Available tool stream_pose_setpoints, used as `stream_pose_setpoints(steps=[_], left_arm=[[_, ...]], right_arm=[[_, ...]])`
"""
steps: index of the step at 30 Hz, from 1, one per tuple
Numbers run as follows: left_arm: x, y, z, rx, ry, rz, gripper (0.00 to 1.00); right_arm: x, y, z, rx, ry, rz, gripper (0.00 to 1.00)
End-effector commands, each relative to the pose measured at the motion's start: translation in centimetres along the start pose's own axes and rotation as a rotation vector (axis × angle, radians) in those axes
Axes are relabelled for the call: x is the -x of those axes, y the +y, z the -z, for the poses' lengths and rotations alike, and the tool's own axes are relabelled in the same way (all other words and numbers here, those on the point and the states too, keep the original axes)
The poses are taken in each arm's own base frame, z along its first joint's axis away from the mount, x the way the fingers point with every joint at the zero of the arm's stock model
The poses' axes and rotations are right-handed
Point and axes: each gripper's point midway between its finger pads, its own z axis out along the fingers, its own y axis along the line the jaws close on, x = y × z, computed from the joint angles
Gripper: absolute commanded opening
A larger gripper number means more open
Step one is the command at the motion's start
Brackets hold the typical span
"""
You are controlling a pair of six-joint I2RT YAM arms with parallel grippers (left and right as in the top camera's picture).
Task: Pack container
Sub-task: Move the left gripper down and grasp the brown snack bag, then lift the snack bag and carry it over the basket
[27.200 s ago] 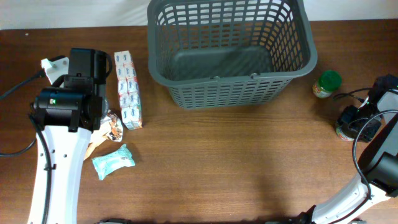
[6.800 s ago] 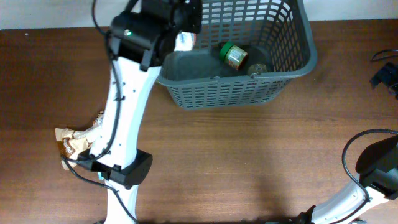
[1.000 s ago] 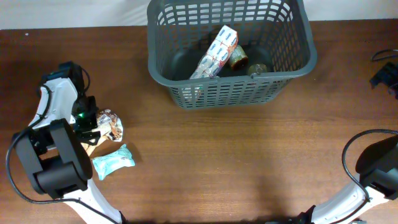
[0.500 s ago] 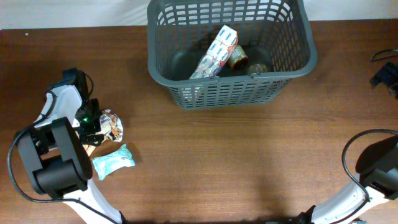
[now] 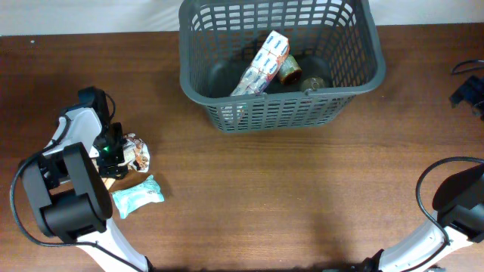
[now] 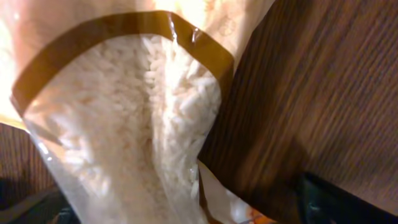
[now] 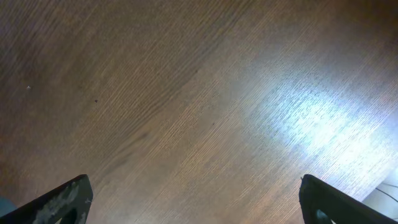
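Looks straight down from high overhead on the whole tabletop and container. From left wrist, stares close at rice bag, shared with overhead. From right wrist, faces bare tabletop closely.

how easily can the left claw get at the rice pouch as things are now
Probably easily, yes. The left claw is open and right over the rice pouch, with a finger showing either side of it above the table, and nothing covers the pouch.

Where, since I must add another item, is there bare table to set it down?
Free: the broad stretch of table in front of the container, and the strip to its right. Crowded: the left side, where the rice bag and teal packet lie.
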Motion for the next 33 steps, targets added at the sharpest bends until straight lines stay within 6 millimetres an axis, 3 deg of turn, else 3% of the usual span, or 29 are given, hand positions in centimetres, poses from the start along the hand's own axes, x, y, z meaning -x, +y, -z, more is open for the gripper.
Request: stream_pose_setpoints(steps=[1, 3, 4, 5, 6, 10, 12, 14, 17, 21, 24, 26, 29, 33], left_arm=[[-0.2, 1.1, -0.8, 0.034, 0.023, -0.009, 0.78], [-0.6, 1.1, -0.7, 0.032, 0.043, -0.008, 0.44], [-0.8, 1.1, -0.7, 0.03, 0.057, -0.008, 0.21], [-1.2, 1.0, -0.7, 0.027, 0.08, -0.007, 0.08], [-1.6, 0.9, -0.6, 0.024, 0.102, -0.007, 0.02], [-2.7, -0.5, 0.7, -0.03, 0.176, -0.052, 0.02], [-2.5, -2.1, 2.5, -0.099, 0.176, -0.114, 0.02], [-1.9, -4.3, 5.5, -0.204, 0.155, -0.202, 0.02], [-0.9, -8.0, 13.1, -0.428, 0.073, -0.389, 0.02], [-0.5, -11.0, 27.7, -0.783, -0.14, -0.672, 0.02], [-2.5, -10.8, 39.5, -1.063, -0.35, -0.894, 0.02], [-5.5, -9.5, 46.2, -1.231, -0.494, -1.057, 0.02], [-10.9, -7.1, 51.8, -1.39, -0.633, -1.277, 0.02], [-18.6, -4.0, 53.9, -1.511, -0.693, -1.526, 0.02]], right_arm=[[0.0, -0.2, 0.3, 0.004, -0.007, 0.0, 0.99], [0.0, -0.2, 0.3, 0.004, -0.007, 0.0, 0.99], [0.0, -0.2, 0.3, 0.004, -0.007, 0.0, 0.99], [0.0, -0.2, 0.3, 0.004, -0.007, 0.0, 0.99], [0.0, -0.2, 0.3, 0.004, -0.007, 0.0, 0.99], [0.0, -0.2, 0.3, 0.004, -0.007, 0.0, 0.99], [0.0, -0.2, 0.3, 0.004, -0.007, 0.0, 0.99], [0.0, -0.2, 0.3, 0.004, -0.007, 0.0, 0.99], [0.0, -0.2, 0.3, 0.004, -0.007, 0.0, 0.99], [0.0, -0.2, 0.3, 0.004, -0.007, 0.0, 0.99], [0.0, -0.2, 0.3, 0.004, -0.007, 0.0, 0.99], [0.0, -0.2, 0.3, 0.004, -0.007, 0.0, 0.99], [0.0, -0.2, 0.3, 0.004, -0.007, 0.0, 0.99], [0.0, -0.2, 0.3, 0.004, -0.007, 0.0, 0.99]])
